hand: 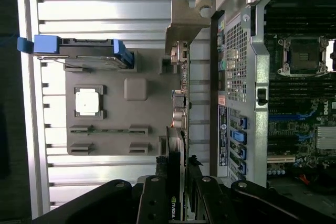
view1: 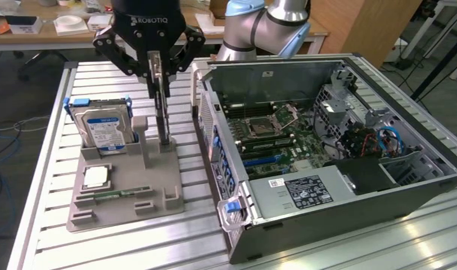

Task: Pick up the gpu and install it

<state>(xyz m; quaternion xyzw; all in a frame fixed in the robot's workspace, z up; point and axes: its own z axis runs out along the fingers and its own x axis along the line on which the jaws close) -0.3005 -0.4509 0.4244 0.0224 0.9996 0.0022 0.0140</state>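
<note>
PC case (view1: 408, 191), side panel off, lies nearest in the exterior view, with a blue latch (view1: 230, 207) at its front corner and the motherboard (view1: 273, 140) exposed inside. It takes up the bench (view1: 48, 169) toward the exterior view's right. Grey holder (view1: 164, 191) sits on the bench just beside the case, toward the exterior view's left. Hard drive (view1: 100, 126) with blue rails stands upright at the holder's far corner, away from the case. Processor chip (view1: 97, 177) and memory stick (view1: 116, 194) lie flat nearer its front edge. gpu (view1: 163, 112) stands upright and edge-on at the holder's far, case-side part, lower end at a slot post; seated or just clear, unclear. Gripper (view1: 158, 76) hangs from the arm (view1: 266, 22) directly above, closed on the gpu's upper edge. Wrist view: black fingers (hand: 153, 198) press both faces of the dark gpu (hand: 174, 205), which runs along the holder's (hand: 136, 124) case-side edge, between the holder and the PC case (hand: 252, 77). Hard drive (hand: 79, 51), processor chip (hand: 86, 102) and memory stick (hand: 107, 129) sit in their holder pockets.
</note>
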